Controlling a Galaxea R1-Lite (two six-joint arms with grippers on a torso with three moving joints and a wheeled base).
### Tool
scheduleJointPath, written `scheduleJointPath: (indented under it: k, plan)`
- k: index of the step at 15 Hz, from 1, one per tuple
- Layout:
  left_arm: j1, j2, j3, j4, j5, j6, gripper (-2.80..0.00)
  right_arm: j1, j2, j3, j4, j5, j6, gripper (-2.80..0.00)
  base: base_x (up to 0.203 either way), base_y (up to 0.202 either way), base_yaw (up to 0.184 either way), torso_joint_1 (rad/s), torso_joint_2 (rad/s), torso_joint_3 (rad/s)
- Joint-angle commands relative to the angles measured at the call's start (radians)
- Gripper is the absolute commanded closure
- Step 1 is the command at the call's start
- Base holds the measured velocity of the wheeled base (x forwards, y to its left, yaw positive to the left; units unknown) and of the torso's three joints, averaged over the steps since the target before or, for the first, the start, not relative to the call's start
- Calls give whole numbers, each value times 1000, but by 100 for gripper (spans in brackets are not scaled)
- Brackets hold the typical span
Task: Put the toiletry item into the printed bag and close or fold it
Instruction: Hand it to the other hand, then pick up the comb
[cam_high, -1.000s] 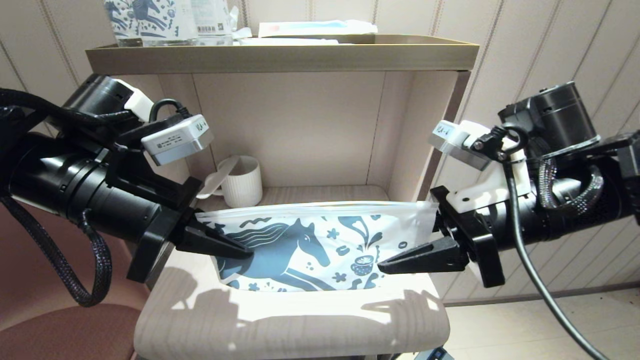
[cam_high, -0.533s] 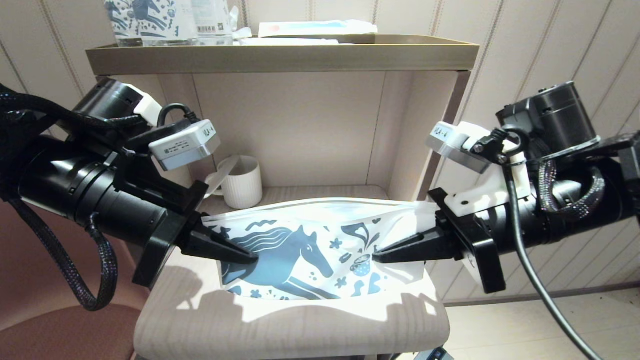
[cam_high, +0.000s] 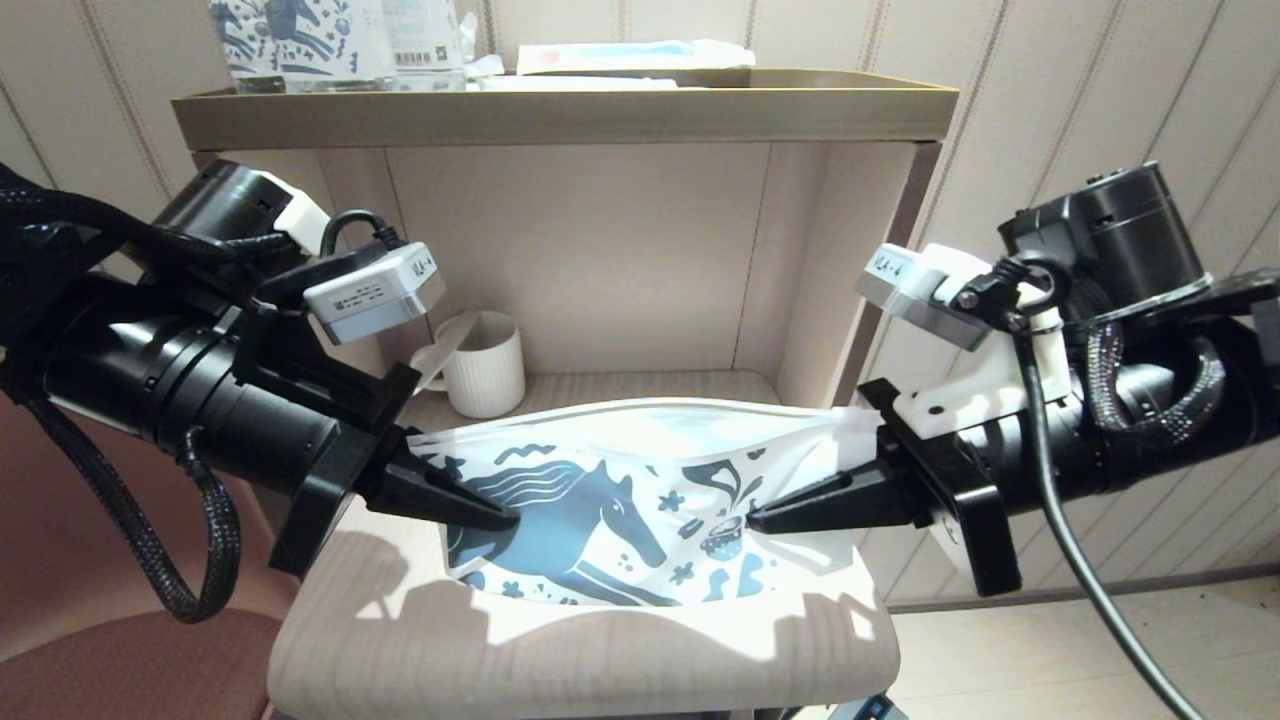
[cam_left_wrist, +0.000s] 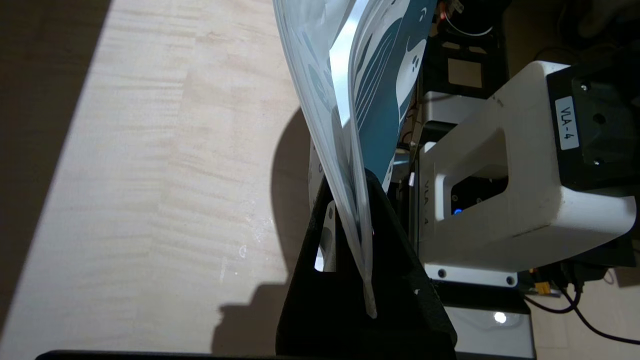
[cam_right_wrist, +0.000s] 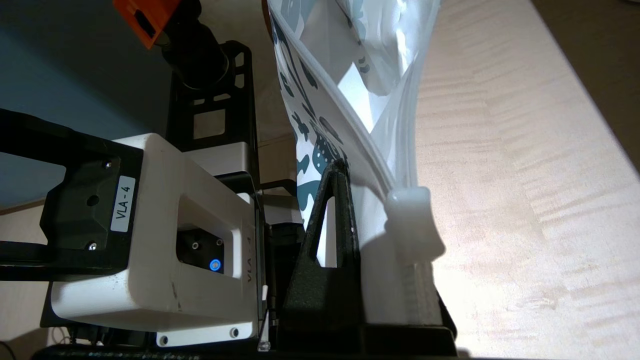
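Head view: the printed bag (cam_high: 620, 500) hangs over the tabletop (cam_high: 560, 650), left gripper (cam_high: 500, 518) clamped at its 9 o'clock edge, right gripper (cam_high: 762, 520) at 3 o'clock

Wrist views: thin, floppy, slippery film; grip edges, white slider tab (cam_right_wrist: 412, 220) beside right fingers

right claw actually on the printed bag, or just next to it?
Touching. The right wrist view shows the right claw shut on the printed bag beside its slider tab; the head view agrees.
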Motion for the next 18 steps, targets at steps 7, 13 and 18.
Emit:
scheduleJointPath:
  k: [7, 13, 18]
  plan:
    - [0, 10, 14, -21, -6, 2, -280, -10, -7, 6, 1, 5, -3, 0, 0, 0, 0, 0, 0, 0]
    - [100, -5, 68, -37, 1, -6, -280, -68, -76, 39, 1, 2, -3, 0, 0, 0, 0, 0, 0, 0]
    - [182, -83, 141, -36, -2, -9, -280, -131, -152, 58, 3, 4, 0, 0, 0, 0, 0, 0, 0, 0]
